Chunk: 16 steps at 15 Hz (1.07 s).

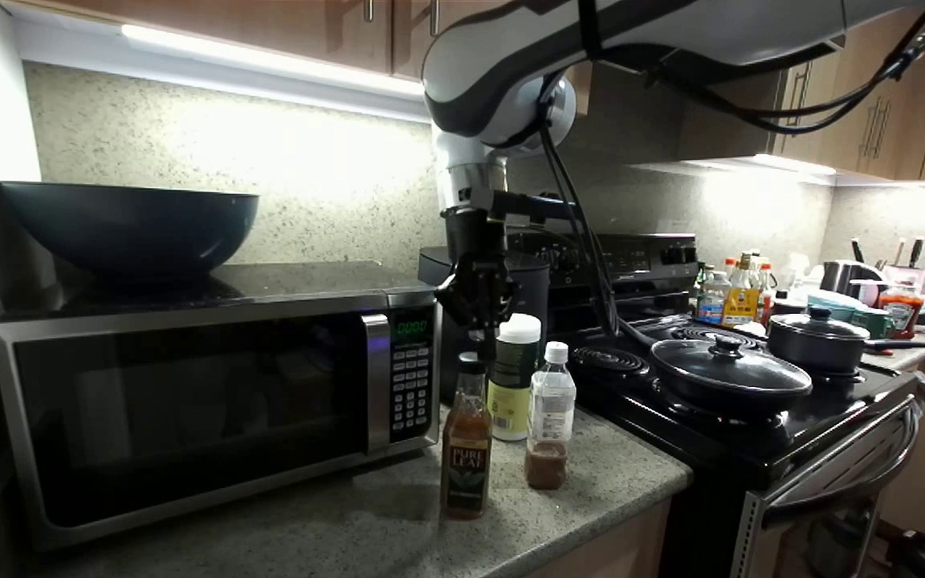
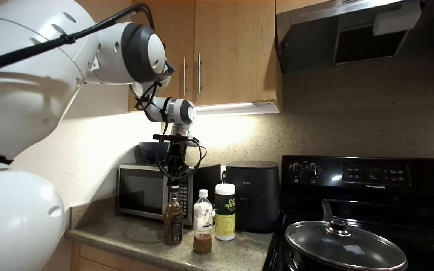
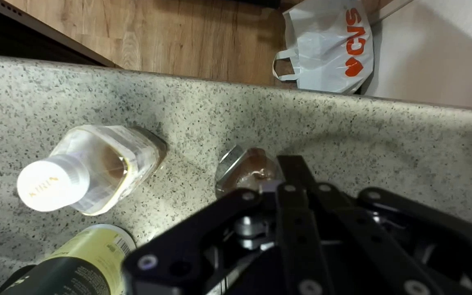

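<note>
Wrist view shows closed jaws partly hiding the tea bottle (image 3: 247, 170).

The gripper (image 3: 291, 164) is black; the Pure Leaf bottle (image 1: 466, 449), amber; the canister (image 2: 225, 214), green and yellow; the countertop (image 3: 191, 119), speckled grey.

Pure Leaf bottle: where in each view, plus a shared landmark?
In an exterior view: Pure Leaf bottle in the lower half, about mid-width.
In an exterior view: Pure Leaf bottle in the lower half, left of centre.
In the wrist view: Pure Leaf bottle near the centre, partly hidden by the gripper.
Shared landmark: white-capped bottle, right of it in both exterior views, left of it in the wrist view.
</note>
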Available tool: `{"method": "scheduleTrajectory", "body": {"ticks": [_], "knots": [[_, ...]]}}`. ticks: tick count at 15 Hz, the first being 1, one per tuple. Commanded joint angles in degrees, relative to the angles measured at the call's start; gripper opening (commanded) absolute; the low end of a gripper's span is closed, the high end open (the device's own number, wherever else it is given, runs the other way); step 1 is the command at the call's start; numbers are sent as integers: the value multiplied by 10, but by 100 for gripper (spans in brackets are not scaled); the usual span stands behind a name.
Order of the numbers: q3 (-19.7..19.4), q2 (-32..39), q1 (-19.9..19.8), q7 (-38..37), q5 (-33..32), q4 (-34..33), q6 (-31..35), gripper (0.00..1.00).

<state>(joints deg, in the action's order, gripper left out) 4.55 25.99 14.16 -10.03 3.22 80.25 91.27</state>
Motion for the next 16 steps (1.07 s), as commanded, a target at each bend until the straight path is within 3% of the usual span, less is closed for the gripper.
{"method": "scheduleTrajectory", "body": {"ticks": [1,2,3,4,5,7,8,16], "knots": [[7,-40,-3,-13,-11,47,9,0],[7,-41,-3,-13,-10,48,8,5],[7,-42,-3,-19,-9,51,6,28],[7,-38,-2,-23,-7,48,-2,30],[9,-19,-6,-7,-4,18,-4,6],[10,-19,-6,-9,-4,23,-4,17],[10,-19,-6,-9,-4,24,-4,49],[7,12,-14,-6,3,2,35,98]]}}
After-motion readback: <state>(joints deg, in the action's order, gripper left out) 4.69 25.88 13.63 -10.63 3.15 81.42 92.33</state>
